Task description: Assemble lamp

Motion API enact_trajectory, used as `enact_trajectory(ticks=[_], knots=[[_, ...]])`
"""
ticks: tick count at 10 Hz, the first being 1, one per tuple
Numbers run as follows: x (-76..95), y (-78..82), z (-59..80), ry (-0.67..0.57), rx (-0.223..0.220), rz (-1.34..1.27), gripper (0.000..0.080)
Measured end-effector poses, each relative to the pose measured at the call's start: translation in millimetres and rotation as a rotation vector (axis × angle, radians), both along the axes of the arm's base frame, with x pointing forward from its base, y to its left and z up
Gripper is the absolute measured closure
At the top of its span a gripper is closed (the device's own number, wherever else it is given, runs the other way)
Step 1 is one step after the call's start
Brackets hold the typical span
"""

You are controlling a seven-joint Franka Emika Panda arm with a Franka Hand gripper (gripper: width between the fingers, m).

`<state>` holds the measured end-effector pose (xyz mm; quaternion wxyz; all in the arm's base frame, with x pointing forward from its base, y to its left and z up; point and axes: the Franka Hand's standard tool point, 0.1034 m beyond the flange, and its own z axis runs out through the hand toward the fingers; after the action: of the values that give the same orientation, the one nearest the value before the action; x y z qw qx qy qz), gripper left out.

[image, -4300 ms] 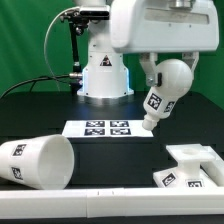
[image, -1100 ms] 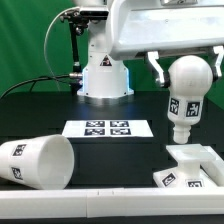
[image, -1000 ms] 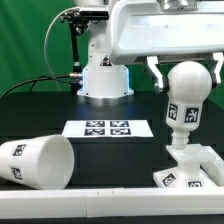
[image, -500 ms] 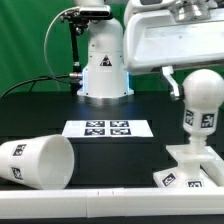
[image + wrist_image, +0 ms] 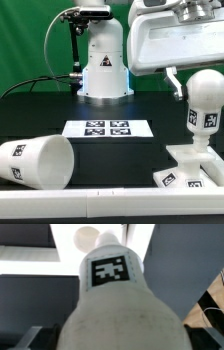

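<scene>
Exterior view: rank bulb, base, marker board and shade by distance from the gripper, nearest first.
1. bulb: held in the gripper, exterior view's right.
2. base: just below the bulb, lower right.
3. marker board: table centre.
4. shade: lying on its side, lower left.

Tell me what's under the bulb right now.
The base sits right under the bulb, whose stem points down at it. Where the stem's tip meets the base is covered, so seating can't be judged.

No words or numbers can be read. A triangle logo marks the robot pedestal. Black-and-white square tags sit on the bulb, shade, base and marker board.
</scene>
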<state>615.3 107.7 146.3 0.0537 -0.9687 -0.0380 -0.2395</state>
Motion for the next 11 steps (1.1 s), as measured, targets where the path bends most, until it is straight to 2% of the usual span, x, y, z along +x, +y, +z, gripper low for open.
enact_trajectory(ticks=[3, 9, 11], knots=[[-9.5, 0.6, -1.2, -0.002, -0.007, 0.000, 0.0223], [-5.0, -8.8, -1.4, -0.042, -0.027, -0.020, 0.0223], [-4.9, -16.9, -7.5, -0.035, -0.032, -0.032, 0.0223]])
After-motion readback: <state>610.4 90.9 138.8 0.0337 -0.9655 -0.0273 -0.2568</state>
